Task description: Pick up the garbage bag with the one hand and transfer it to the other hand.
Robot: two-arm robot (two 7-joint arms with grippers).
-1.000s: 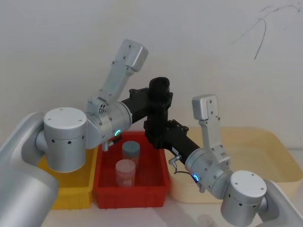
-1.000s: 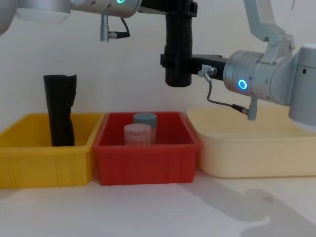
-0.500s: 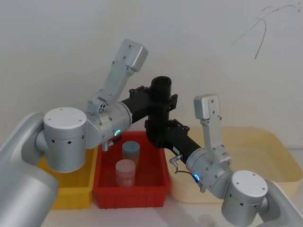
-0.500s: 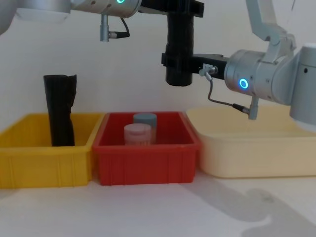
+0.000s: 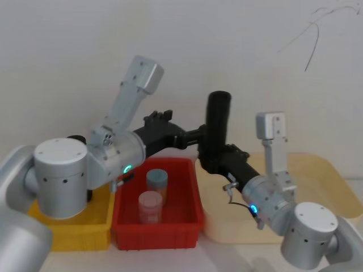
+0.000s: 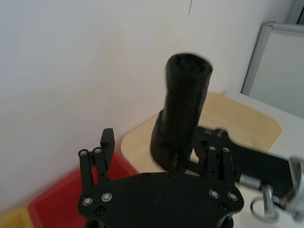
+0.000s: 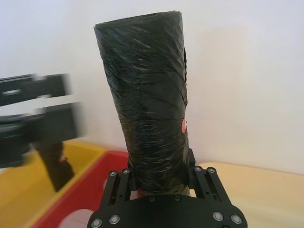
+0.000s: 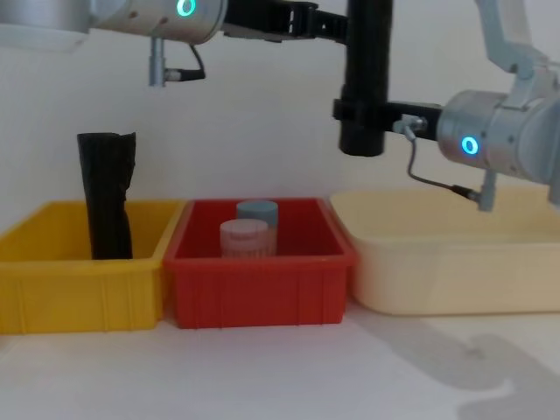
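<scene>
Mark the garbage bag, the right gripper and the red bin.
garbage bag [image 8: 367,66], chest view, mid roll.
right gripper [image 7: 159,178], right wrist view, between fingertips, clamping the bag's base.
red bin [image 8: 258,293], chest view, front wall.

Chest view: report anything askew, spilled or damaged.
Nothing spilled. The garbage bag stands upright in the right pincer, the left pincer open by it. Only the black roll in the yellow bin has a ragged top.

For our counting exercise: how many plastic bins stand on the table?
3: yellow bin left, red bin middle, cream bin right; none seems hidden.
</scene>
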